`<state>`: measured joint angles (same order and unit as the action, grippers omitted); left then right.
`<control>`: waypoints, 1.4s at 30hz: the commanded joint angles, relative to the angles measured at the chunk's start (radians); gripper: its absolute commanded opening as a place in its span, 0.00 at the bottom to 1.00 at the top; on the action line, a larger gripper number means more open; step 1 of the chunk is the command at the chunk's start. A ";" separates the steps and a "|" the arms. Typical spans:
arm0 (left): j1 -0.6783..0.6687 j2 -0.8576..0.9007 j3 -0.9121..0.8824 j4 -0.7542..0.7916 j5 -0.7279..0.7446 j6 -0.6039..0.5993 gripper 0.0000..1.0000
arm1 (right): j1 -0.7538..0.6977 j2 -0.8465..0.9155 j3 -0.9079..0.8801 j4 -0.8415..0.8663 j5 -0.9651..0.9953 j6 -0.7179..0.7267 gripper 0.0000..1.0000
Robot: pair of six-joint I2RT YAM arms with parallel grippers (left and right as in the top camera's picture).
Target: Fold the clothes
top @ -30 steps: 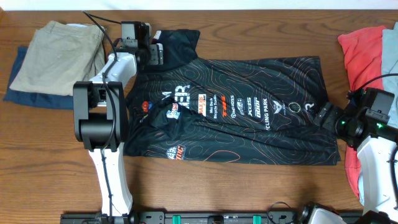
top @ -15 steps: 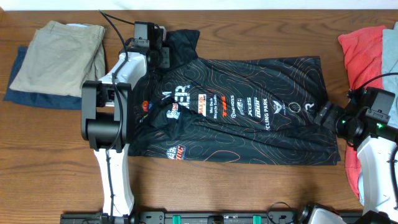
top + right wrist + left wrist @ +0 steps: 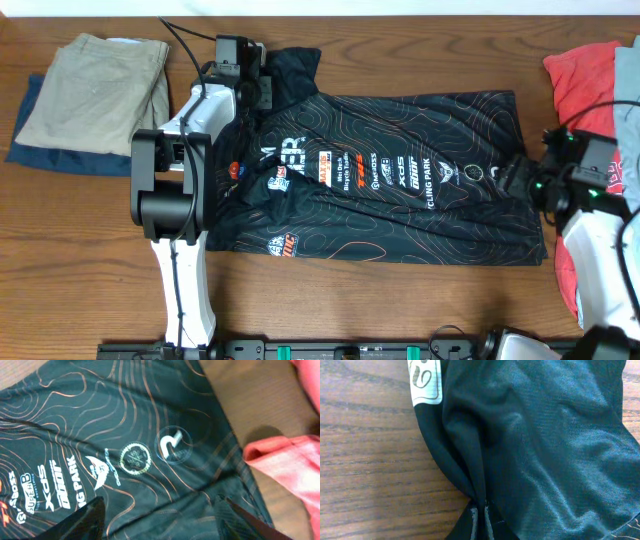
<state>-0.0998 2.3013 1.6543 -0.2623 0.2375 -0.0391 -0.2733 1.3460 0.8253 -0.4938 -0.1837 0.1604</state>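
Overhead view: the black jersey (image 3: 420, 215) lies across the middle of the wooden table (image 3: 80, 260). Its long axis runs left to right, with the sleeves and neck at the left and the hem at the right. It is mostly spread flat, and only the left end looks rumpled and partly lapped over. I judge the folding barely begun, with every proper fold left to do. The left gripper (image 3: 255, 88) sits on the upper-left sleeve and the right gripper (image 3: 518, 180) at the hem edge. Khaki trousers (image 3: 95, 90) rest on a navy garment (image 3: 25, 150) at upper left, and a red cloth (image 3: 580, 85) is at the right.

Left wrist view: the left gripper (image 3: 480, 517) is pressed together on a gathered ridge of jersey (image 3: 545, 450) below a white label (image 3: 426, 380).

Right wrist view: the right gripper (image 3: 160, 520) is spread wide over the jersey (image 3: 125, 420) and pinches nothing. The red cloth (image 3: 285, 455) is just beside it.
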 commanded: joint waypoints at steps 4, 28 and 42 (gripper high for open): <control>0.007 -0.108 -0.012 -0.056 0.017 -0.050 0.06 | 0.060 0.127 0.029 0.175 0.008 -0.036 0.71; 0.007 -0.139 -0.012 -0.209 0.017 -0.052 0.06 | 0.110 0.855 0.645 0.370 0.157 -0.068 0.79; 0.007 -0.139 -0.012 -0.209 0.017 -0.052 0.06 | 0.114 0.966 0.645 0.475 0.158 -0.034 0.38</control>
<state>-0.0990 2.1700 1.6455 -0.4679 0.2489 -0.0818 -0.1745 2.2696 1.4662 -0.0013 -0.0254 0.1085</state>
